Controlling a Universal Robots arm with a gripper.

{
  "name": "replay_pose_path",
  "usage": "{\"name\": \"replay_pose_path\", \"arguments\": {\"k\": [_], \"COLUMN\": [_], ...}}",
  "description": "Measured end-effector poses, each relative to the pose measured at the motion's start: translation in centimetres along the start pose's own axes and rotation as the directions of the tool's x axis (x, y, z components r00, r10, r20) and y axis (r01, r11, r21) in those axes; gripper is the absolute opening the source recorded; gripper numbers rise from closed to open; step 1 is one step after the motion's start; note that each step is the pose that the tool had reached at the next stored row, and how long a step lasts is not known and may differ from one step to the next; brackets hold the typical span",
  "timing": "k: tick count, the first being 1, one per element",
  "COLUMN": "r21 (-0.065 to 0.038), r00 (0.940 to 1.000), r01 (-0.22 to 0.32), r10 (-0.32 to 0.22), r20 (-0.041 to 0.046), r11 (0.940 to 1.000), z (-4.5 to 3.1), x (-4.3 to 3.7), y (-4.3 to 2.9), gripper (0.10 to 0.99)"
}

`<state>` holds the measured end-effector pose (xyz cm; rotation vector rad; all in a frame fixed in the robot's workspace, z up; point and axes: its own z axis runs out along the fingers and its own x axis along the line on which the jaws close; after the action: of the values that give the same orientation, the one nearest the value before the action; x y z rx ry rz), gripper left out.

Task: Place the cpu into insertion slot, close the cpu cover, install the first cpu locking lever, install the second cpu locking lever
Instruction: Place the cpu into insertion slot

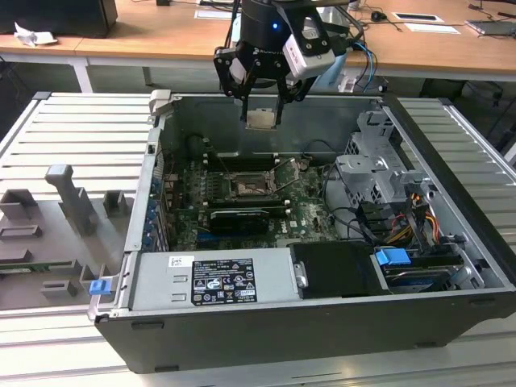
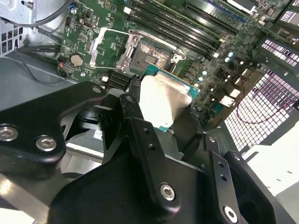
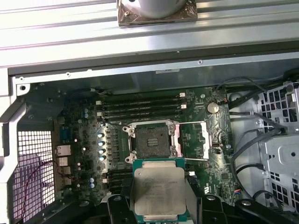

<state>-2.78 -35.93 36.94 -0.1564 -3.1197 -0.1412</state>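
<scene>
The hand (image 1: 263, 113) grips the cpu (image 3: 159, 191) above the slot (image 3: 150, 140)
Slot pins exposed, cover (image 3: 197, 139) open just beside the slot; cpu well apart from it

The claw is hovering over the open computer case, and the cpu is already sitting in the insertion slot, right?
Not quite. The cpu is held in the claw above the case; the first wrist view shows the insertion slot empty, its pin field bare.

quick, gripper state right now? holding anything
the gripper: shut on the cpu, which it holds in the air, clear of the insertion slot.
</scene>
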Motion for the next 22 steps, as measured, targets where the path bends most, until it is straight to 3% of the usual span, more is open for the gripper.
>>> {"name": "replay_pose_path", "arguments": {"k": [22], "r21": [0.001], "r00": [0.9994], "r01": [-0.035], "r10": [0.035], "r20": [0.0032], "r11": [0.9994], "z": [0.35], "x": [-0.01], "y": [-0.03], "gripper": [0.529]}}
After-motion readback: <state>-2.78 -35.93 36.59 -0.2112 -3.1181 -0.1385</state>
